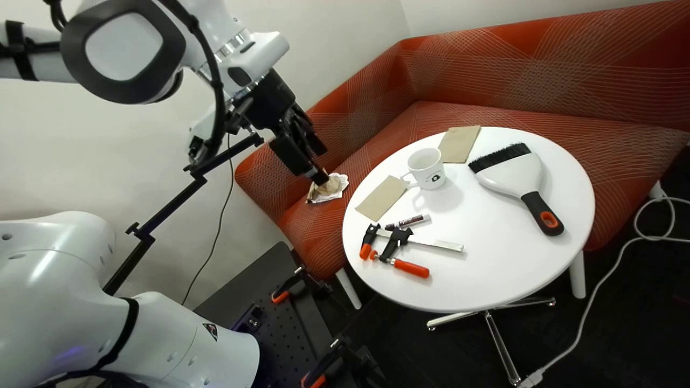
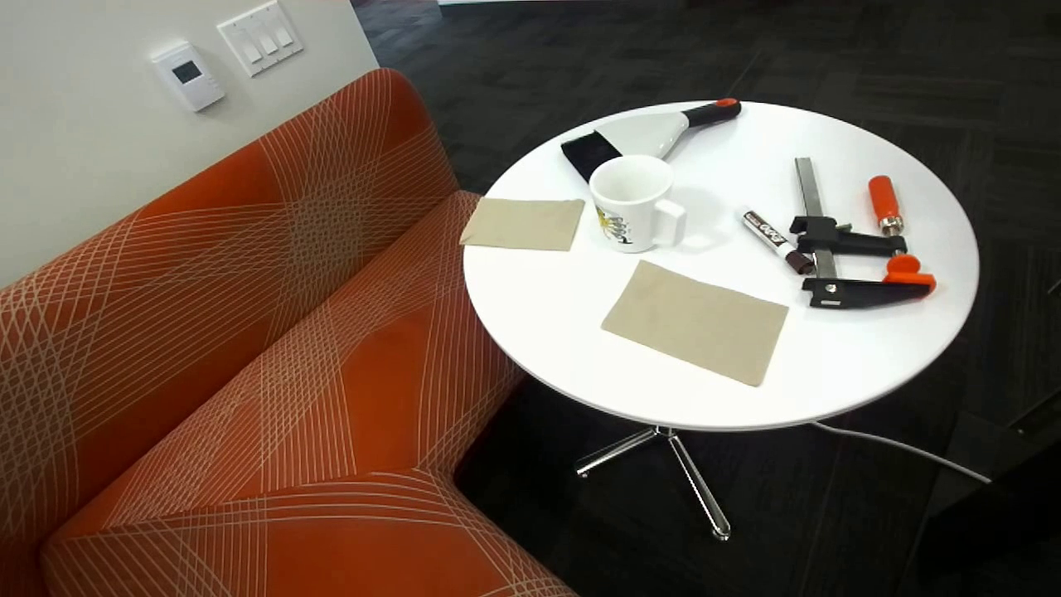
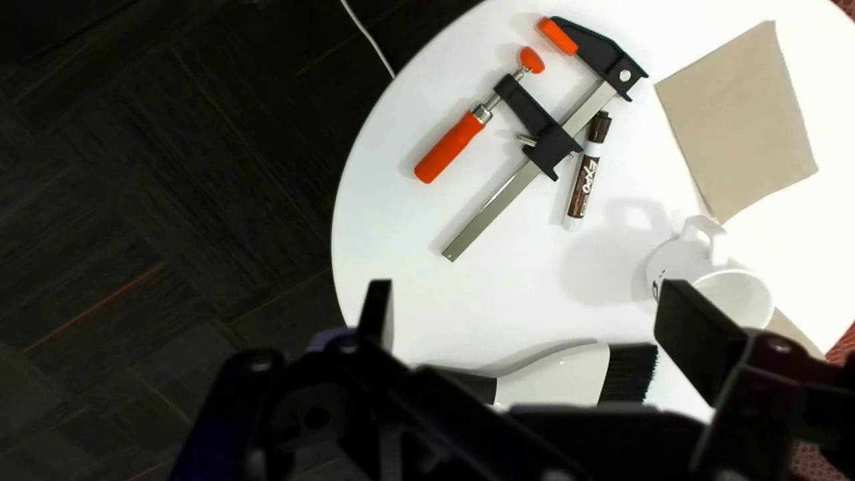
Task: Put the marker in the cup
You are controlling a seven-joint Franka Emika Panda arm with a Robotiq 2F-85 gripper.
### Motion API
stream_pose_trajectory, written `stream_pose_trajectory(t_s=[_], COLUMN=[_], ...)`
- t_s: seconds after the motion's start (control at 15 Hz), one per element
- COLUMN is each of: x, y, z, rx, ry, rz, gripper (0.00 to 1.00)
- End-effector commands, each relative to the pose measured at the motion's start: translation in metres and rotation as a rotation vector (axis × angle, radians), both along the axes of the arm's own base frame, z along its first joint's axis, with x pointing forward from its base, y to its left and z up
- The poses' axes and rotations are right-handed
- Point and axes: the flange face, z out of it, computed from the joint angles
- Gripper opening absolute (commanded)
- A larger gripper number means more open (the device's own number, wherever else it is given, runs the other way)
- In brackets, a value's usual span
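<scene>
Your gripper (image 1: 321, 163) hangs in midair, well apart from the cup (image 1: 428, 173), in an exterior view. The white cup stands upright on a round table (image 1: 501, 264), its handle turned toward a tan sheet (image 1: 383, 198), with a second tan sheet (image 1: 459, 144) just behind the cup. The marker (image 1: 408, 221) lies on its side near the cup; the clamp (image 1: 400, 237) rests farther from the cup than the marker does, and the brush (image 1: 516, 175) lies to the cup's right. A crumpled paper (image 1: 330, 186) sits on the red sofa (image 1: 528, 70), well apart from the cup.

Pictured in an exterior view, the cup (image 2: 622, 224) shows you a printed design, with the brush (image 2: 642, 133) partly hidden behind it. The marker (image 2: 775, 239) lies out past the cup's handle, its brown cap pointing away from the cup.

In the wrist view, your gripper's fingers (image 3: 698, 337) stand spread wide apart, one of them partly covering the cup (image 3: 691, 262). The marker (image 3: 584, 177), its Expo label turned up to you, lies outside the cup, between the cup and the clamp (image 3: 551, 143). The tan sheet (image 3: 741, 127) lies just beside the cup's handle, and the second tan sheet (image 3: 791, 331) peeks out past the cup.
</scene>
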Motion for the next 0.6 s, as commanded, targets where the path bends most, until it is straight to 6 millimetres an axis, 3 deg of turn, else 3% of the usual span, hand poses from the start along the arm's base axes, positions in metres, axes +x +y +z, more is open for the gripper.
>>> stream_pose_trajectory(t_s=[0.0,0.53], x=[0.0088,0.0052], y=[0.0217,0.0171], z=[-0.0188,-0.0187], rx=[0.027,0.010], ry=[0.005,0.025], rz=[-0.025,0.001], gripper=[1.00,1.00])
